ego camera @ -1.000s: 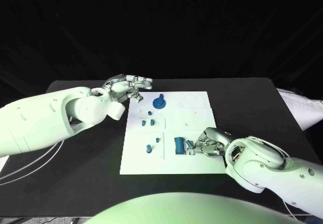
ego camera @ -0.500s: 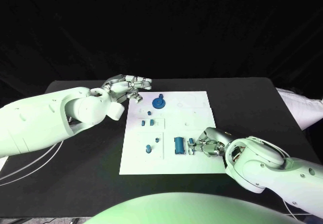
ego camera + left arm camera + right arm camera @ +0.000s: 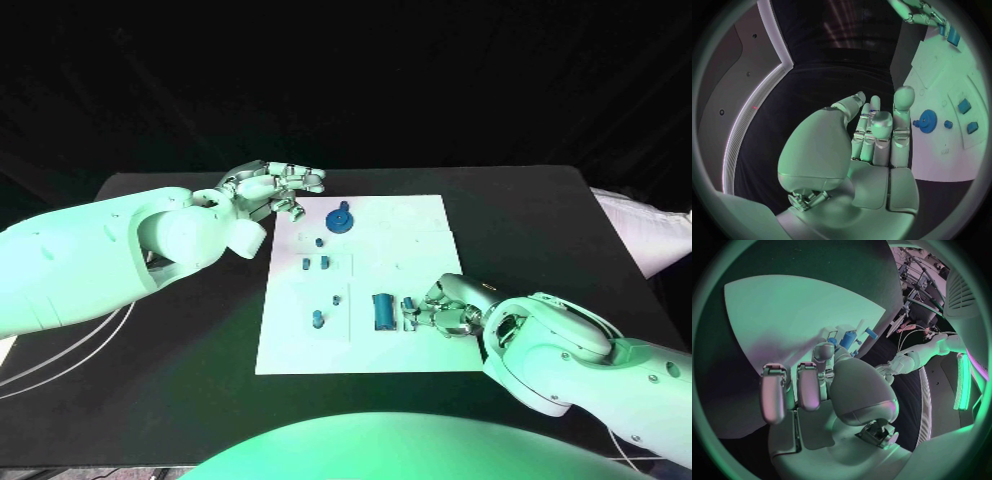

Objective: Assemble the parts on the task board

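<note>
While the right hand [image 3: 441,312] sits nearest the robot on the white task board [image 3: 418,350], its fingers are closed on a small blue piece just right of a long blue block [image 3: 384,311]; most likely they grip that piece. Just left of the block stand a short blue peg [image 3: 319,319] and a smaller one [image 3: 338,298]. Farther up the board are two small blue pieces [image 3: 316,264], then a round blue gear [image 3: 340,221] near the far edge. Beyond the board's far left corner the left hand [image 3: 273,188] hovers over the black table [image 3: 534,210], fingers curled in on nothing. These parts look like stiff, light, smooth plastic, probably slippery; the block is best pinched across its long sides. No writing or labels can be read
</note>
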Available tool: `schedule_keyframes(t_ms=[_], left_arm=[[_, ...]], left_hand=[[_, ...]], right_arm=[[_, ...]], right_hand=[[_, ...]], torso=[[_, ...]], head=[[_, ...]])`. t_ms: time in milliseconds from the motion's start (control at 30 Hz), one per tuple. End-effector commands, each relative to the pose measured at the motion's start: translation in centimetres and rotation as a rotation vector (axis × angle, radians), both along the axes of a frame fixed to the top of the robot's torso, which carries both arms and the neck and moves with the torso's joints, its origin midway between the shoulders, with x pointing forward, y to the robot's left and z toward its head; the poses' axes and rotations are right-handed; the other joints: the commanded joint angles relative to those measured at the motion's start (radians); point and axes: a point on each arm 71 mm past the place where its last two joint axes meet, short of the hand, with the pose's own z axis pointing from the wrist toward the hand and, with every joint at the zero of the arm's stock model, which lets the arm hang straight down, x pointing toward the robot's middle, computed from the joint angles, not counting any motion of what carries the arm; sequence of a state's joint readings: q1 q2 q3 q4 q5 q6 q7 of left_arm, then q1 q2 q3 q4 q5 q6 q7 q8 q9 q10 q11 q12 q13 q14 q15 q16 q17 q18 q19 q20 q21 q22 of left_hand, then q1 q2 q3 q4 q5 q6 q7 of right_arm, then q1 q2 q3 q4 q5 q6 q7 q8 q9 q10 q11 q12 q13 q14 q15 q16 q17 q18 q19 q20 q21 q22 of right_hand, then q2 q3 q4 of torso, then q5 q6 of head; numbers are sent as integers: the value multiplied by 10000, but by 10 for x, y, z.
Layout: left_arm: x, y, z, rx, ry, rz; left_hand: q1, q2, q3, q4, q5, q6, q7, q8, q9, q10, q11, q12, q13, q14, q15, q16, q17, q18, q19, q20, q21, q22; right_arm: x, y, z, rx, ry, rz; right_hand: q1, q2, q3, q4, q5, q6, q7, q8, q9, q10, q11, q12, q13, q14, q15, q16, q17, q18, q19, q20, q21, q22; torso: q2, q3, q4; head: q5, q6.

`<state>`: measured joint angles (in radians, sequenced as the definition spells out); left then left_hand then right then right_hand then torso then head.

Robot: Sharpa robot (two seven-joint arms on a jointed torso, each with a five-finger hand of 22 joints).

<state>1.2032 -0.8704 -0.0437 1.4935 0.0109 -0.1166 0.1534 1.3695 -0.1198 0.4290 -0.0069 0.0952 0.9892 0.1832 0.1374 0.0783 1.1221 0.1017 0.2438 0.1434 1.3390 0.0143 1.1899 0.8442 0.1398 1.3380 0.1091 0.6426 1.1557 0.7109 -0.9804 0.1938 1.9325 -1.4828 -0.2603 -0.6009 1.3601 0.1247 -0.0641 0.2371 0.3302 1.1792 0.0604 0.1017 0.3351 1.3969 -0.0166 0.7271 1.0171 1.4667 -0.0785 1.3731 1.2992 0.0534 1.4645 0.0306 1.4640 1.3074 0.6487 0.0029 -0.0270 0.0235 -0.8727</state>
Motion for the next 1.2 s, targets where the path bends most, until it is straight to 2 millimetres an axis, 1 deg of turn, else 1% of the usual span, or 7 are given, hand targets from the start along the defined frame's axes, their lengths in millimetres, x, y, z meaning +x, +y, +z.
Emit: schedule_keyframes(t_ms=[33, 800, 933, 1000, 1067, 1133, 1200], left_arm=[[-1, -2, 1, -71, -39, -218], [-1, -2, 1, -26, -56, -242], [-1, -2, 1, -26, -59, -244], [-1, -2, 1, -25, -61, -245], [-1, -2, 1, -26, -62, -249], [-1, -3, 1, -26, -63, -251], [-1, -3, 1, -24, -62, -250]], left_hand=[[34, 57, -72, -12, 54, -81, -5, 66, -11, -79, 1, 58, 17, -87, 9, 10, -17, 149, -53, 37, -24, -10], [34, 57, -72, -12, 54, -81, -5, 66, -11, -79, 1, 58, 17, -87, 9, 10, -17, 149, -53, 37, -24, -10], [34, 57, -72, -12, 54, -81, -5, 66, -11, -79, 1, 58, 17, -87, 9, 10, -17, 149, -53, 37, -24, -10], [34, 57, -72, -12, 54, -81, -5, 66, -11, -79, 1, 58, 17, -87, 9, 10, -17, 149, -53, 37, -24, -10], [34, 57, -72, -12, 54, -81, -5, 66, -11, -79, 1, 58, 17, -87, 9, 10, -17, 149, -53, 37, -24, -10], [34, 57, -72, -12, 54, -81, -5, 66, -11, -79, 1, 58, 17, -87, 9, 10, -17, 149, -53, 37, -24, -10], [34, 57, -72, -12, 54, -81, -5, 66, -11, -79, 1, 58, 17, -87, 9, 10, -17, 149, -53, 37, -24, -10]], right_arm=[[-2, 2, 1, 14, 43, 141], [-5, 1, -1, -279, 357, 446], [-4, 1, -1, -297, 366, 432], [-4, 0, -1, -280, 330, 388], [-3, 0, -1, -242, 247, 314], [-3, -1, -1, -202, 164, 237], [-2, -1, 0, -151, 86, 160]], right_hand=[[51, -64, 77, -8, -43, 8, -45, 0, 11, 5, -43, 65, 11, 581, -59, 49, 17, -120, 62, -27, 54, 1110], [-134, -268, 45, 152, -69, 35, -31, -4, 14, 19, -29, 45, 12, 579, -47, 48, 19, -118, 55, -17, 47, 1104], [-246, -362, 10, 254, -116, 41, -22, -10, 14, 12, -21, -7, -13, 572, -40, 27, -8, -114, 42, -12, 35, 1088], [-360, -441, -50, 345, -134, 43, -10, -16, 13, 5, -10, -43, -31, 566, -31, 7, -33, -108, 26, -6, 18, 1066], [-710, -663, -301, 526, -106, 44, 27, -25, 12, -13, 25, -124, -73, 555, -3, -32, -81, -97, -3, 11, -13, 1025], [-1032, -776, -530, 545, -222, 52, 37, -29, 13, -20, 39, -156, -86, 550, 13, -48, -98, -91, -22, 28, -32, 1000], [-1416, -799, -783, 537, -524, 57, 31, -33, 16, -27, 40, -189, -97, 546, 15, -66, -118, -85, -34, 42, -46, 985]], torso=[[-3, -2, 7], [-3, -3, 4], [-2, -5, 5], [-6, -7, 4], [-10, -9, 7], [-6, -6, 9], [-3, -6, 13]], head=[[1, 1], [18, 1], [18, 1], [17, 1], [13, 1], [20, 1], [15, 1]])
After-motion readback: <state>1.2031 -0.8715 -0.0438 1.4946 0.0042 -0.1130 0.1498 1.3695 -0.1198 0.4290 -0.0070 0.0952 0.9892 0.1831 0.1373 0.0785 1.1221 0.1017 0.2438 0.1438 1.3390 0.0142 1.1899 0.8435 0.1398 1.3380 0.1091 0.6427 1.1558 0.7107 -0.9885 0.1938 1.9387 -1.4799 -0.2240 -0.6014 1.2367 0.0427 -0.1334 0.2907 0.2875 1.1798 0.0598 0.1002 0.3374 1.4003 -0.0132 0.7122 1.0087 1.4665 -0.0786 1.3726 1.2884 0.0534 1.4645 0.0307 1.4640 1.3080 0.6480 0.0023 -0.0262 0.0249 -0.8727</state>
